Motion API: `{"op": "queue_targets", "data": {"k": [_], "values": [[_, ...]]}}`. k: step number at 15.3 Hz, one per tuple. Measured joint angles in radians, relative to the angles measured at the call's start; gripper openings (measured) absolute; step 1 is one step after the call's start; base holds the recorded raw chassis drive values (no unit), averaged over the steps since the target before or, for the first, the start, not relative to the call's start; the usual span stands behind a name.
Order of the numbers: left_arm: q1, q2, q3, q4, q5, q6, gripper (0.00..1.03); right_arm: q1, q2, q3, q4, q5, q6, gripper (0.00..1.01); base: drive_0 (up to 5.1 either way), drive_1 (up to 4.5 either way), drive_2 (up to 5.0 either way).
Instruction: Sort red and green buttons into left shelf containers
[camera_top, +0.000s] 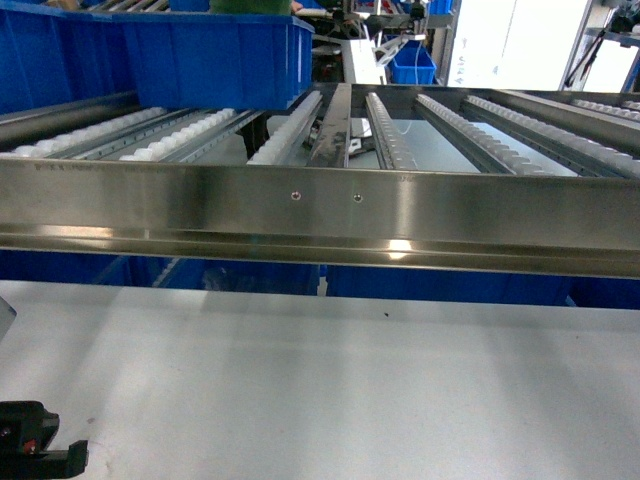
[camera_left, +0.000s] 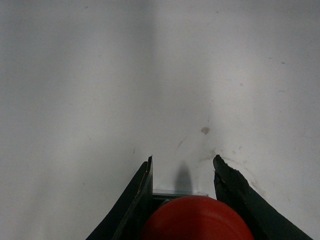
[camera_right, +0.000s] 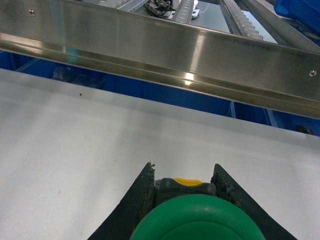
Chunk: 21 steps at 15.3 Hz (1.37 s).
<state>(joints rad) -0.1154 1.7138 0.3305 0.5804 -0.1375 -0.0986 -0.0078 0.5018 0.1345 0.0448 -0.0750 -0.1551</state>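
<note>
So the biggest thing in front of us is the shelf (camera_top: 320, 215), its wide steel rail running edge to edge across the head view with roller tracks sloping away behind it. That slope looks built to let bins roll down toward the front, which would explain why the blue bin (camera_top: 200, 55) sits up on the left tracks at the far end. More blue shows under the rail, beyond the far edge of the desk, probably lower bins, but we can't tell much about them.

Below that is the white desk (camera_top: 320, 380), bare where we can see it, with a few small scuffs in the left wrist view.

Now the small stuff. Our left gripper (camera_left: 182, 172) is pinching the red button (camera_left: 195, 220), cap up toward the camera, fingers pressed against its sides and hovering over the desk near its front left corner. Our right gripper (camera_right: 182, 175) has the green button (camera_right: 197, 220) clamped the same way, a bit of yellow showing on its body, and it's pointed at the rail over the far edge of the desk.

Our guess is both buttons are held by the body so they can go cap-up into the bins. Neither is there yet, so the reach up to the left side of the shelf comes next.
</note>
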Motion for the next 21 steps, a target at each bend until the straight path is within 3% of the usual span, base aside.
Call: {"op": "queue_targets", "data": {"k": [5,8,10,14,16,21], "values": [[0.032,-0.224,-0.025,-0.094,0.068,-0.006,0.33,0.000,0.000,0.000,0.000,0.000,0.000,0.29,0.0,0.00,0.0],[0.072,-0.632,-0.020,-0.321,0.137,-0.030,0.33,0.000,0.000,0.000,0.000,0.000,0.000,0.29,0.0,0.00,0.0],[0.056,-0.795,-0.008,-0.412,0.118,-0.033,0.33,0.000,0.000,0.000,0.000,0.000,0.000,0.29,0.0,0.00,0.0],[-0.043,-1.064,0.007,-0.603,-0.004,-0.040,0.33,0.000,0.000,0.000,0.000,0.000,0.000,0.29,0.0,0.00,0.0],[-0.090,-1.099,0.006,-0.584,-0.064,-0.059,0.33,0.000,0.000,0.000,0.000,0.000,0.000,0.29,0.0,0.00,0.0],[-0.104,-1.085,0.006,-0.557,-0.063,-0.060,0.32,0.000,0.000,0.000,0.000,0.003,0.000,0.29,0.0,0.00,0.0]]}}
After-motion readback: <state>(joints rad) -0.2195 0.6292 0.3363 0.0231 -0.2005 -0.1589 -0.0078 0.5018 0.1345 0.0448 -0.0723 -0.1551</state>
